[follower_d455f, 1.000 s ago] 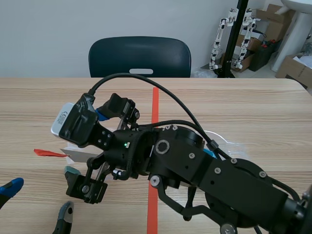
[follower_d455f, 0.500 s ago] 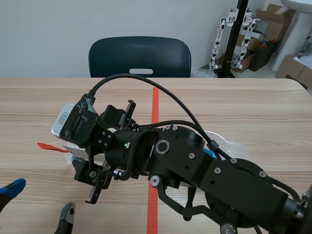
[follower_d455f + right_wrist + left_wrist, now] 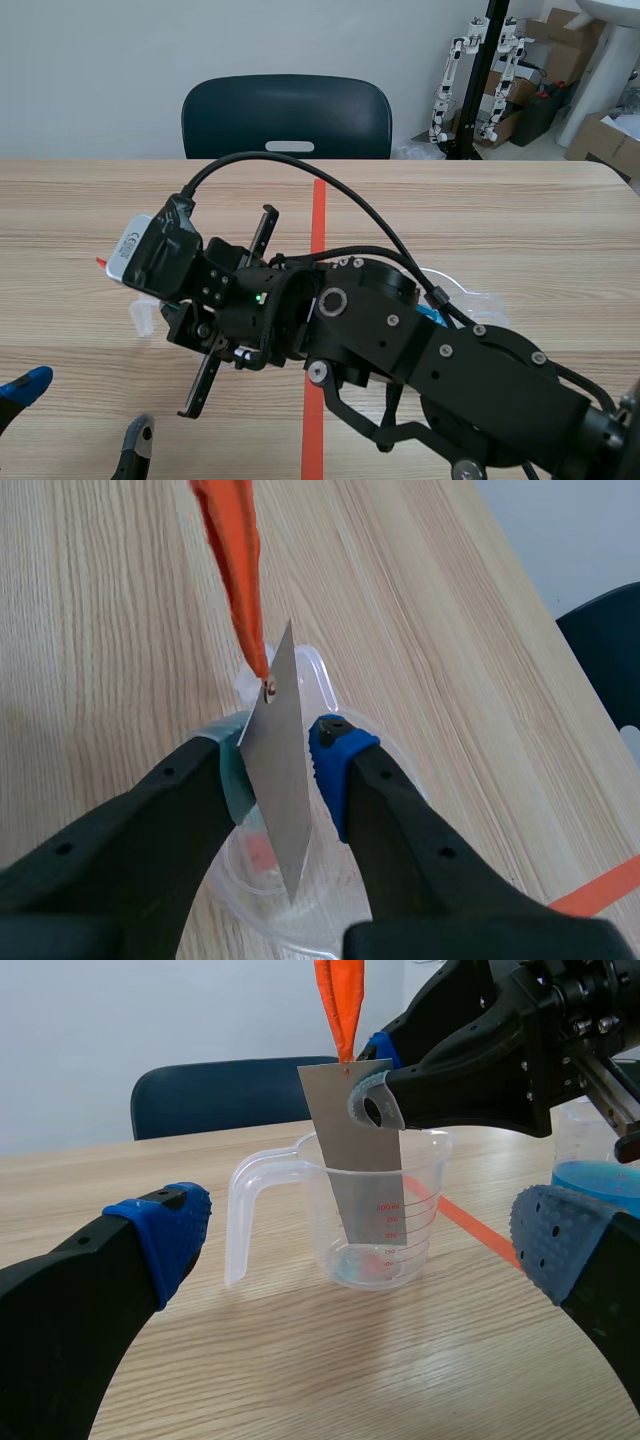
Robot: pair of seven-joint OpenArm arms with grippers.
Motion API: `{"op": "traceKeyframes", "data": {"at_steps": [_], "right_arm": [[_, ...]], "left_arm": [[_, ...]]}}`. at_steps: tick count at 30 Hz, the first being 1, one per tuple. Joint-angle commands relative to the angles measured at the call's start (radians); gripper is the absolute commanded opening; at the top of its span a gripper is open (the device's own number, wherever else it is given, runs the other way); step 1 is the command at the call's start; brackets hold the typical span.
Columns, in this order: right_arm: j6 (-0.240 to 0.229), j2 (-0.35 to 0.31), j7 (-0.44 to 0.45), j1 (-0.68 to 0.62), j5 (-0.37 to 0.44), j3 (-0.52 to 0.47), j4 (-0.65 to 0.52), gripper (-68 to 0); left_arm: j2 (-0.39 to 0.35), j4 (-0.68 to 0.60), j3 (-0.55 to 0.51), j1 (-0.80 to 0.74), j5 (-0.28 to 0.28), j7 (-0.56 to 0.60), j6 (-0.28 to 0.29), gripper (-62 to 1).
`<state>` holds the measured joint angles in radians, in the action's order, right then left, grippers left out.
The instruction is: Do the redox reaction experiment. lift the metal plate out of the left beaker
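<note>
Nearest the robot, at the near left of the table (image 3: 520,220), the left gripper (image 3: 75,420) sits low with its two fingers wide apart. Nothing is between them, and its blue pads (image 3: 165,1225) face a clear beaker (image 3: 425,1210) a bit farther off. The beaker stands upright on the wood, left of the red tape line (image 3: 318,215), and its handle (image 3: 240,1210) sticks out to the left. The big right arm (image 3: 430,350) comes in from the near right, crosses the line and hangs over the beaker. The right gripper (image 3: 285,765) is closing on the metal plate (image 3: 355,1160), with one pad facing each flat side, near the plate's top. The plate is thin, grey and tilted. Its lower end is down inside the beaker and its top stands well above the rim — I cannot tell if the bottom edge touches the floor of the beaker. An orange strip (image 3: 340,1000) is tied through a small hole at the plate's top and goes up from there. Just right of the tape line stands a second beaker (image 3: 585,1135) with blue liquid (image 3: 600,1178) in it, mostly hidden behind the right arm in the scene view. At the far edge of the table is a dark chair (image 3: 287,118), and far off to the right are some brown boxes (image 3: 600,135).
</note>
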<state>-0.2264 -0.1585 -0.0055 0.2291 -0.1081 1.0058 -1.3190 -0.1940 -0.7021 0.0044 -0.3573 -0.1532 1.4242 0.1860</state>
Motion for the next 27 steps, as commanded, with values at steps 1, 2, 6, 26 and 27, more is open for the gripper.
{"op": "traceKeyframes", "data": {"at_steps": [1,2,6,26,27], "right_arm": [[0.001,0.003,0.008,0.018,0.003,0.004,-0.012,-56.7],[0.001,0.003,0.008,0.018,0.003,0.003,-0.012,-56.7],[0.002,0.003,0.008,0.018,0.003,0.003,-0.012,-56.8],[0.031,0.0,0.004,0.02,0.047,-0.078,-0.017,-67.0],[0.031,-0.002,0.002,0.02,0.068,-0.078,-0.017,-67.0]], "left_arm": [[-0.001,-0.01,-0.005,-0.008,0.003,0.015,0.0,1.4],[-0.001,-0.01,-0.005,-0.008,0.003,0.015,0.0,1.4],[-0.001,-0.01,-0.005,-0.008,0.003,0.015,0.0,1.4],[-0.001,-0.01,-0.005,-0.008,0.003,0.015,0.0,1.4],[-0.001,-0.01,-0.005,-0.008,0.003,0.015,0.0,1.4]]}}
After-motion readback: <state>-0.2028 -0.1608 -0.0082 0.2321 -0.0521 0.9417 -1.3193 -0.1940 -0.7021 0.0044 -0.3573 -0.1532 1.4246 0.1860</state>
